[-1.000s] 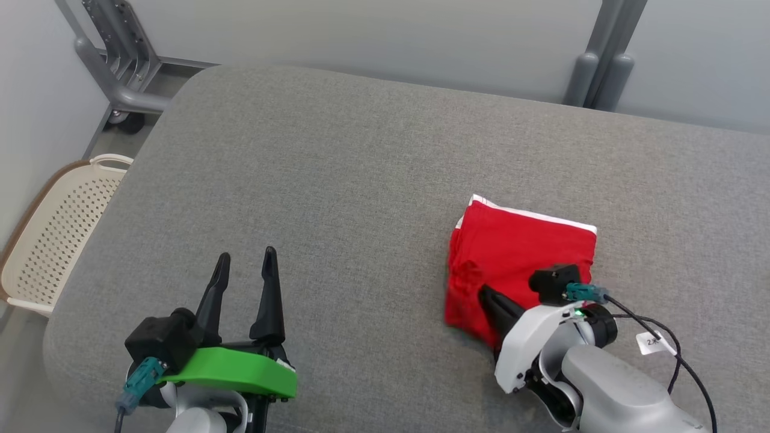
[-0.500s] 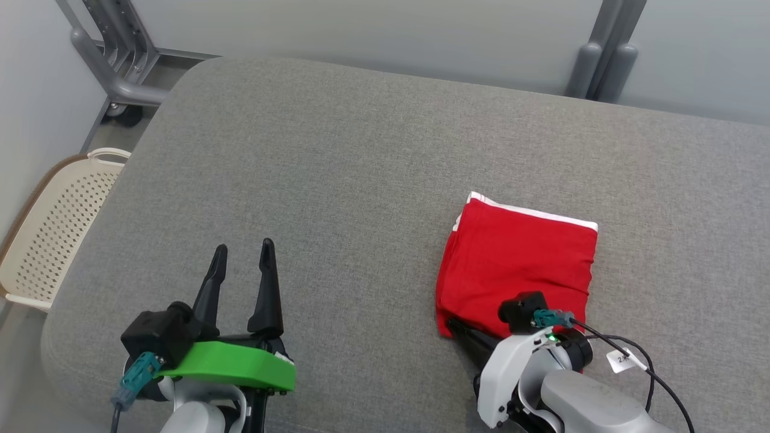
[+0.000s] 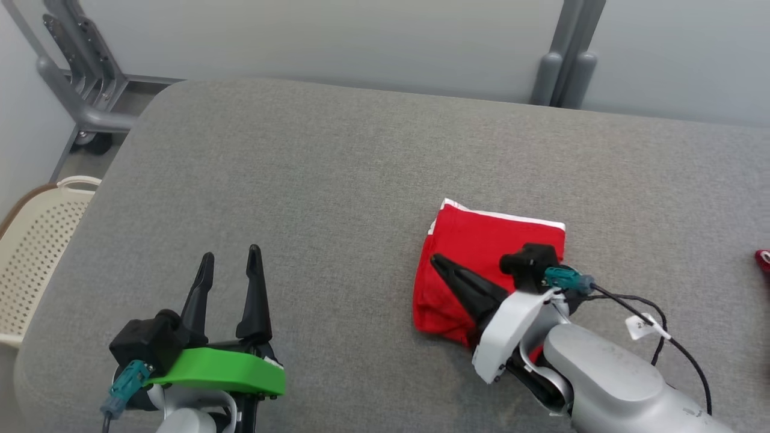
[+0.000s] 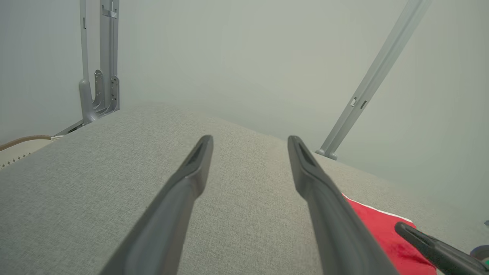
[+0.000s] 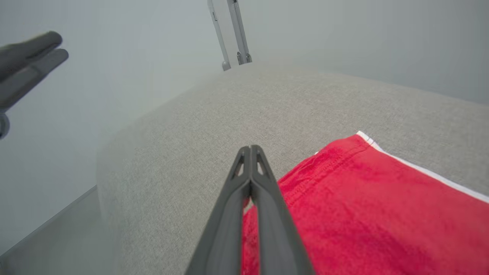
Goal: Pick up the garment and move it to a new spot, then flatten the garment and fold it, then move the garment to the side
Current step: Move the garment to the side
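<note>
Right fingers [image 3: 464, 286] pressed together over folded red, white-edged garment [image 3: 481, 237] — left fingers [image 3: 255, 290] spread.

Head view high, looking down, wrist views low, sharing red garment [image 3: 475, 240]

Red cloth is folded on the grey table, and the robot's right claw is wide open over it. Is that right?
Not quite: the right gripper is shut, its two fingers pressed together, as the right wrist view shows. The rest holds: the red cloth lies folded on the grey table, with that gripper over it.
</note>
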Controlling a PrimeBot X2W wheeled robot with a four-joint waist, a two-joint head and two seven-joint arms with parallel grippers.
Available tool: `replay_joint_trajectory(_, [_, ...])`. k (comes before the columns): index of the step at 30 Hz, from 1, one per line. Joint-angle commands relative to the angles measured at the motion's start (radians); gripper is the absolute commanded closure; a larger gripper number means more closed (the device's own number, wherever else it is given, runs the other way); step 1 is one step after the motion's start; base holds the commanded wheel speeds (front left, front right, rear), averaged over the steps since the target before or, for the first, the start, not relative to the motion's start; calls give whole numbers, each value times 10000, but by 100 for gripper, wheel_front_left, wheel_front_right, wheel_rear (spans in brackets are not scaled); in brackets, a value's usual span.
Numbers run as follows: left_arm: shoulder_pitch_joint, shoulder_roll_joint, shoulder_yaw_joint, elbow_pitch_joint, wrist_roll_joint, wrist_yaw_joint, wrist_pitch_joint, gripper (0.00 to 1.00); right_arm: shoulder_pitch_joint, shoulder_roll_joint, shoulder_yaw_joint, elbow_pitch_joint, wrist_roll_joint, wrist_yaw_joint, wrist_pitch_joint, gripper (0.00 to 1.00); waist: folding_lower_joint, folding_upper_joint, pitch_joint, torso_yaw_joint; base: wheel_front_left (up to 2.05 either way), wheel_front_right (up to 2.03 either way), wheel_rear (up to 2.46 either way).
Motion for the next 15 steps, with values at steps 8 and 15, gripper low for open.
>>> replay_joint_trajectory(8, [404,64,18,-71,-123,72,-25,0,1186,-582,-2435,-1483,-1387,1,56,0,0,0,-726,-1146,0,0,0])
replay_joint_trajectory(15, [521,22,-29,-163,-121,87,-52,0,1947,-799,-3954,-2136,-2011,1,836,0,0,0,-982,-1801,0,0,0])
